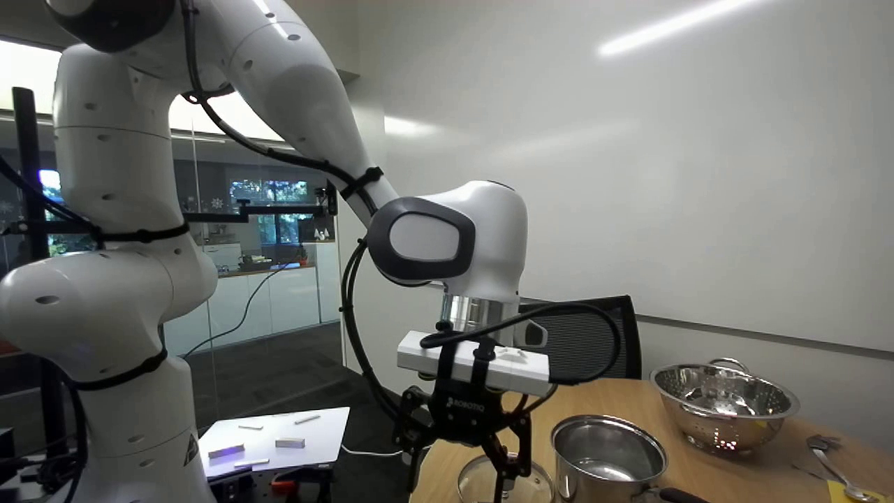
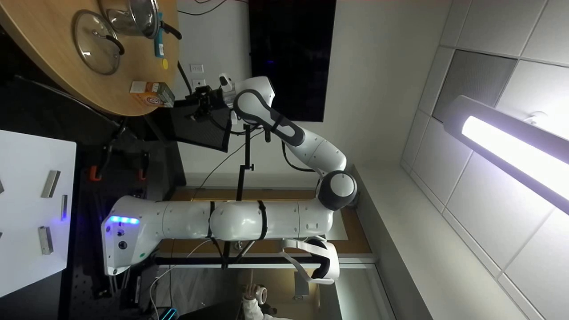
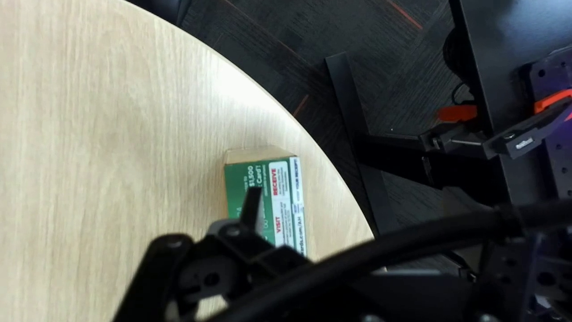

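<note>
Presently, the largest piece is a pale wood table (image 3: 98, 134) with a curved edge. White robot arm (image 1: 307, 91) reaches over it, last link turned downward. Mesh-backed chair (image 1: 587, 346) stands at the table, seen behind the wrist in an exterior view. Steel colander (image 1: 733, 429) sits on the tabletop, steel pot (image 1: 607, 440) near it, open at the top. Glass lid (image 2: 95, 49) lies beside the pot, handle up. Gripper (image 1: 459, 475) hangs above the table; its fingers (image 3: 252, 203) are spread apart, a gap showing between them. Nearest to it: orange-and-green carton (image 3: 266, 197), below the gripper and apart from it, on the table close to the curved edge. Green printed face is upward; in the wrist view one finger covers part of it. Small yellow disc (image 2: 165, 64) lies between carton and pot handle.
</note>
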Controlling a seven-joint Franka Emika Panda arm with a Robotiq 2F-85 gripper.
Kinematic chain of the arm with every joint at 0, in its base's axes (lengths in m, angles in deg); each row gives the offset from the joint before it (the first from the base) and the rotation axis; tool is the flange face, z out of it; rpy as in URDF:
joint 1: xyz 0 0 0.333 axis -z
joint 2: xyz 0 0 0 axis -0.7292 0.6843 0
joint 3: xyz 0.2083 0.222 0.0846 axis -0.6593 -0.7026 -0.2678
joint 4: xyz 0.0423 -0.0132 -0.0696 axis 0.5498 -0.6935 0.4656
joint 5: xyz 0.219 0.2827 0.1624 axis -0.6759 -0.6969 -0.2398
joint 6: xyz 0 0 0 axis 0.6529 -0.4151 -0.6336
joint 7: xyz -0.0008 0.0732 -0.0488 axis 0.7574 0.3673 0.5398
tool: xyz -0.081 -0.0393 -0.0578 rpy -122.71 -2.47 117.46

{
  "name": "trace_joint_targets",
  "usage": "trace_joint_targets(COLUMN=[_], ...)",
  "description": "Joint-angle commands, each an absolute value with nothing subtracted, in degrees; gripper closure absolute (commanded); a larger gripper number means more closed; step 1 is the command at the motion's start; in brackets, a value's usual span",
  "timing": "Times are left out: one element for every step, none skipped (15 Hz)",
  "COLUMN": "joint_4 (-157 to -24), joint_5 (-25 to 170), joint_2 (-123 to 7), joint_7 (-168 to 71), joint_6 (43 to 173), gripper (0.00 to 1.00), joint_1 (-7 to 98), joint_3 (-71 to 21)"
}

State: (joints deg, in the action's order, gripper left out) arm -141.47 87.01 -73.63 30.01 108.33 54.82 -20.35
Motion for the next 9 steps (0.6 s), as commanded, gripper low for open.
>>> trace_joint_targets(joint_4=[-142.8, -142.9, -143.1, -143.2, -143.4, -143.5, -143.7, -143.9, -144.1], joint_5=[86.3, 86.5, 86.9, 87.0, 87.2, 87.3, 87.6, 87.8, 87.7], joint_2=[-73.1, -72.9, -72.7, -72.4, -72.2, -72.0, -71.8, -71.6, -71.4], joint_7=[30.8, 30.8, 30.5, 30.4, 30.3, 30.2, 30.1, 30.0, 30.1], joint_6=[112.0, 112.6, 113.5, 114.2, 114.9, 115.7, 116.3, 116.9, 117.4], gripper=[0.0, 0.0, 0.0, 0.0, 0.0, 0.0, 0.0, 0.0, 0.0], joint_1=[55.3, 55.3, 55.3, 55.3, 55.3, 55.3, 55.3, 55.3, 55.3], joint_3=[-20.3, -20.3, -20.3, -20.4, -20.4, -20.4, -20.4, -20.4, -20.4])
